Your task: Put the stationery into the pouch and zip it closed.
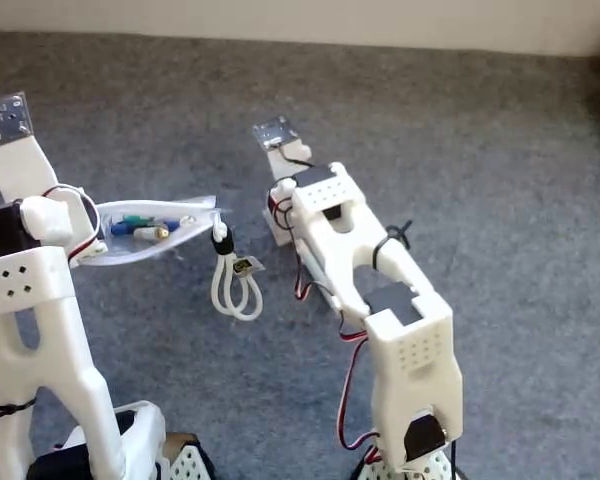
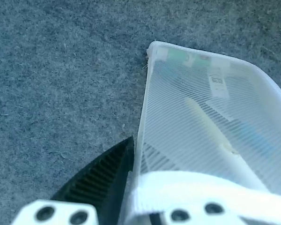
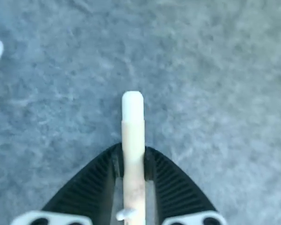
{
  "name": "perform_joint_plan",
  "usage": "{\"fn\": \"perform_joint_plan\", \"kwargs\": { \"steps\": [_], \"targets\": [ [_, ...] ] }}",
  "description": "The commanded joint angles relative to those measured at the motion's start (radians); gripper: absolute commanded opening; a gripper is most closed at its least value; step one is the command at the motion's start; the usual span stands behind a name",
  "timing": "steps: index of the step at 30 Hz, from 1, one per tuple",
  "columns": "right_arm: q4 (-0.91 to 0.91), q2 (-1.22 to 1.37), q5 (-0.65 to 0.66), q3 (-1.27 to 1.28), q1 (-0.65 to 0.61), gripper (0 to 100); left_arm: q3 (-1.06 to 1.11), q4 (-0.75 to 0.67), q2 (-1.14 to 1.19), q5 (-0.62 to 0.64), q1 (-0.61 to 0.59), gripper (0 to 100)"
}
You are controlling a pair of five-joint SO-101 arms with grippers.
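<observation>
Grey carpeted surface [image 1: 460, 150], two white arms side by side.

Task thing: translucent, finely striped plastic pouch [image 1: 150, 232]. It is held up off the carpet in front of the left arm, long axis across the table from one arm toward the other. Inside it are several pieces of stationery [image 1: 145, 228], blue-green and cream. The left wrist view shows a pale pen shape through the wall [image 2: 210, 136].

Left gripper [image 2: 136, 178]: black finger on one side of the pouch's end, the other finger hidden behind the pouch, pinched on the pouch wall. It holds the end farthest from the right arm.

Right gripper [image 3: 132, 152]: black fingers pressed onto a slim cream stick with a white cap, probably a pen [image 3: 132, 122]. The pen's long axis runs straight out along the fingers, cap end leading, with bare carpet beyond it.

Key relation: from the right arm [image 1: 360, 260], the pouch lies toward the robot's left, near but apart. A looped white cord with a small tag [image 1: 235, 290] hangs off the pouch's near end, between pouch and arm. That near end is the closer one for the pen, so the right arm is the one to deliver.

Judgement: the pen likely needs turning so its axis lines up with the pouch's length before it goes in. Cannot tell from these views where the mouth gapes or how wide. The cord loop could snag the fingers
</observation>
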Motion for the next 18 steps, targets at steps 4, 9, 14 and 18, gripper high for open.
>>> {"fn": "perform_joint_plan", "kwargs": {
  "steps": [4,9,14,18],
  "targets": [
    [0.108,-0.171,0.011,0.01,0.013,0.5,0.005,-0.005,0.038,0.009,-0.013,3],
    [0.162,-0.335,0.014,0.087,0.013,0.5,0.005,-0.005,0.038,0.009,-0.013,3],
    [0.162,-0.535,0.014,0.211,0.012,0.5,0.005,-0.005,0.038,0.009,-0.013,3],
    [0.156,-0.71,0.012,0.311,0.012,0.5,0.005,-0.005,0.038,0.009,-0.01,3]
  ]
}}
